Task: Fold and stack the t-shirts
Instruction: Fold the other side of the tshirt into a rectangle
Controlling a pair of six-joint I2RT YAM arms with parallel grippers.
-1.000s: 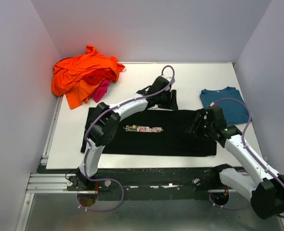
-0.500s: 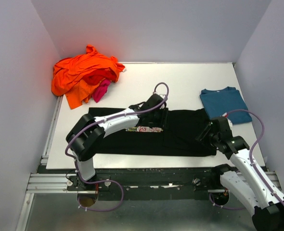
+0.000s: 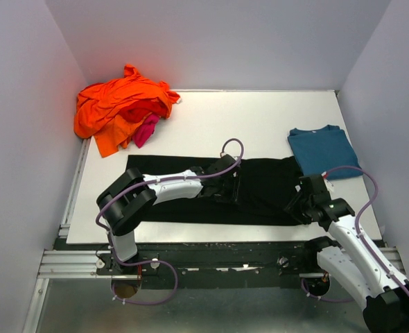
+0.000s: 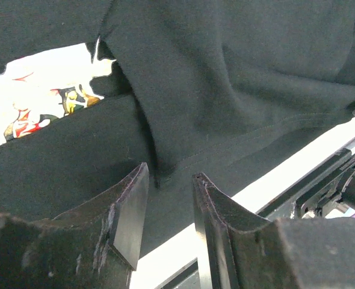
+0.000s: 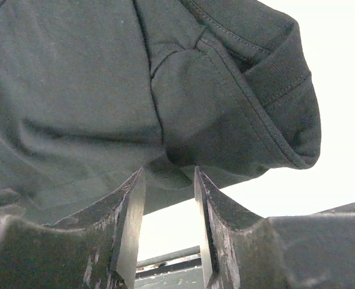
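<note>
The black t-shirt (image 3: 263, 182) lies spread across the near part of the white table (image 3: 246, 118). My left gripper (image 3: 232, 186) is over its middle, part open above a fold of the black cloth (image 4: 237, 78). The white-and-pink print (image 4: 39, 102) shows beside that fold. My right gripper (image 3: 296, 205) is at the shirt's right end, part open above a bunched fold with the collar band (image 5: 225, 90). The fingertips of both stand apart in the left wrist view (image 4: 170, 177) and the right wrist view (image 5: 168, 171). A folded teal-blue t-shirt (image 3: 326, 149) lies at the right.
A heap of orange t-shirts (image 3: 121, 107) with a magenta-pink one (image 3: 147, 129) tucked into it sits at the far left corner. Grey walls enclose the table on three sides. A metal rail (image 3: 190, 253) runs along the near edge.
Both grippers have moved from the shirt's far edge toward the near edge. My left arm now covers the print in the top view.
</note>
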